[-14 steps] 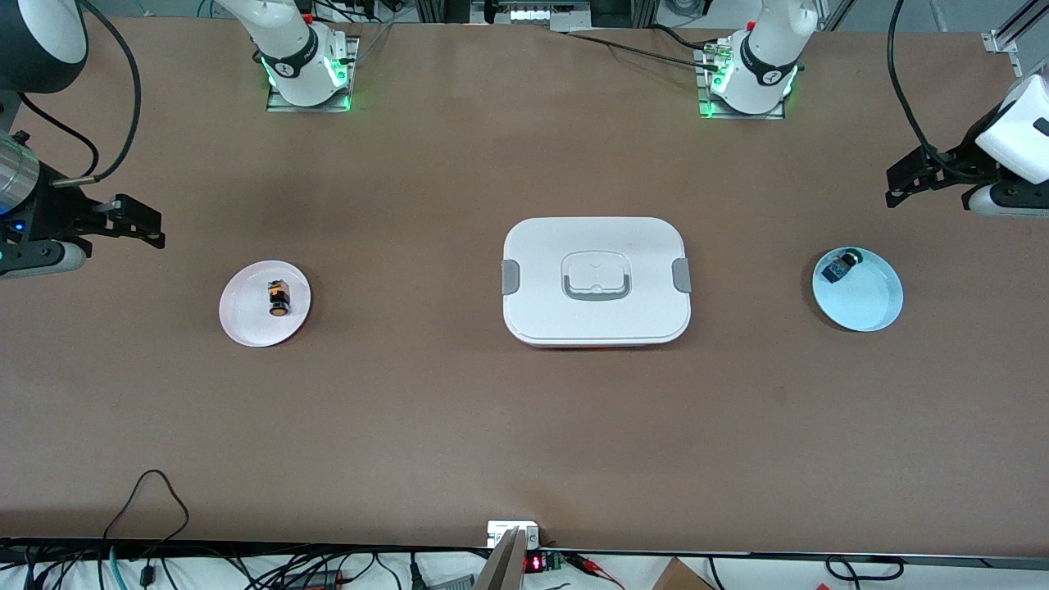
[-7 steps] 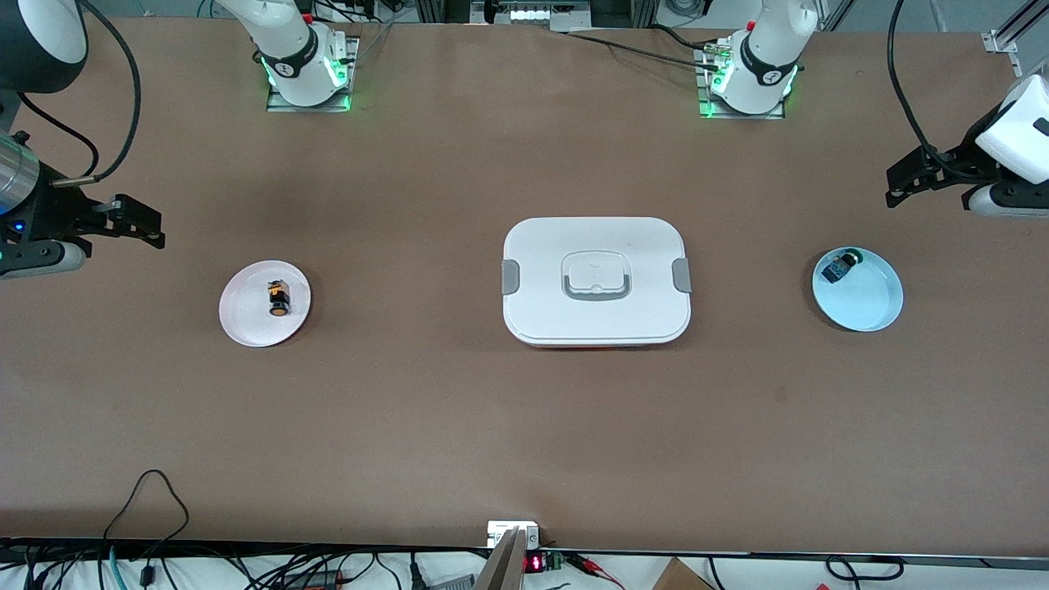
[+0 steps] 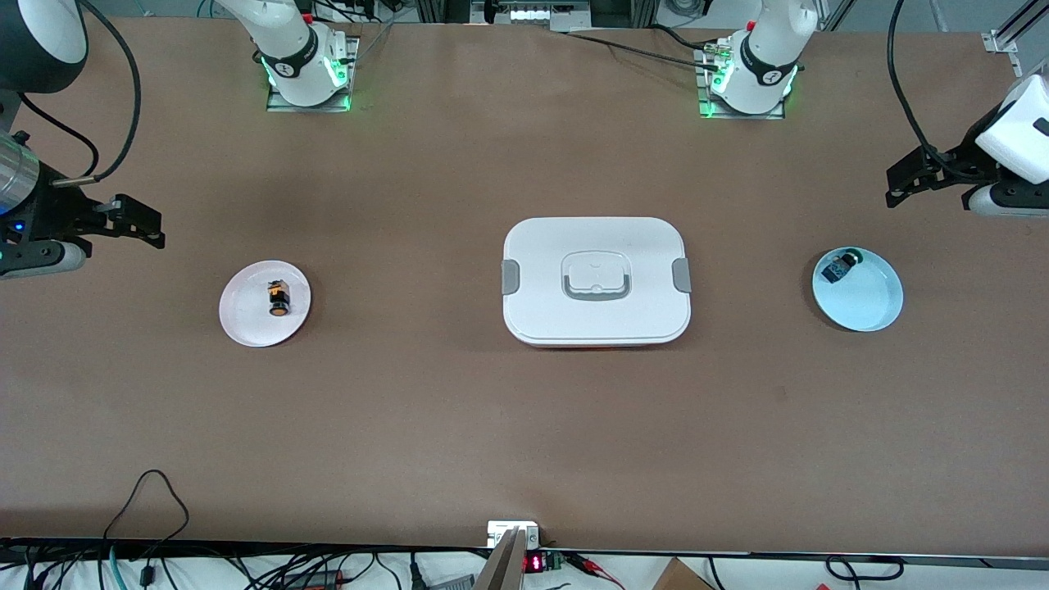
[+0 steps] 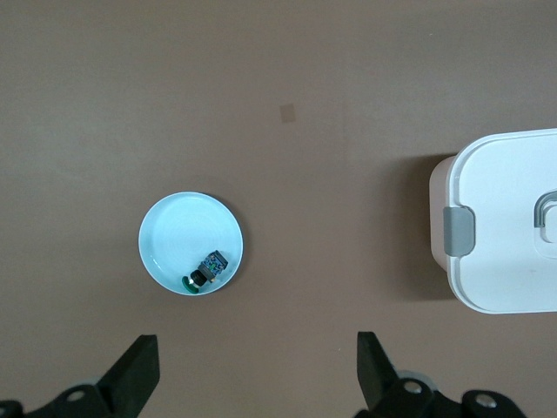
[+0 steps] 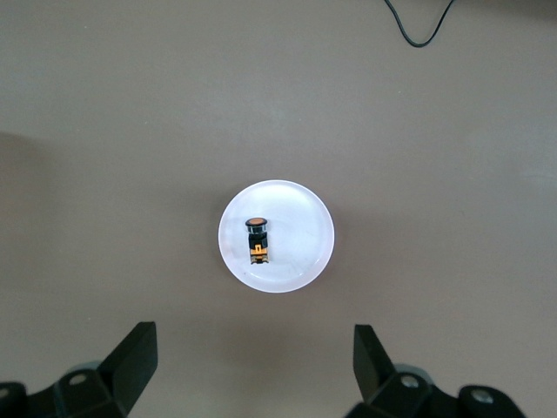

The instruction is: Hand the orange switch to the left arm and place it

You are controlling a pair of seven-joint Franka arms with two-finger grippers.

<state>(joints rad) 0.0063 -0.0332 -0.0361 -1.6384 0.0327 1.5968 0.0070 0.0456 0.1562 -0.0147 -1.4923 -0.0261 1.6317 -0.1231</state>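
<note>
Orange switch lies on white plate (right arm's end of bench). Right end effector spread, empty. Box mid-bench. Left end effector spread near blue plate.

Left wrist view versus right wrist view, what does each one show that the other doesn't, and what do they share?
Only the left wrist view shows the pale blue plate carrying the blue-bodied part, plus one end of the box.

Only the right wrist view shows the white plate with the orange switch lying on it, and a loop of black cable.

Both show the brown table and their own gripper, the left gripper and the right gripper, jaws open and holding nothing.
</note>
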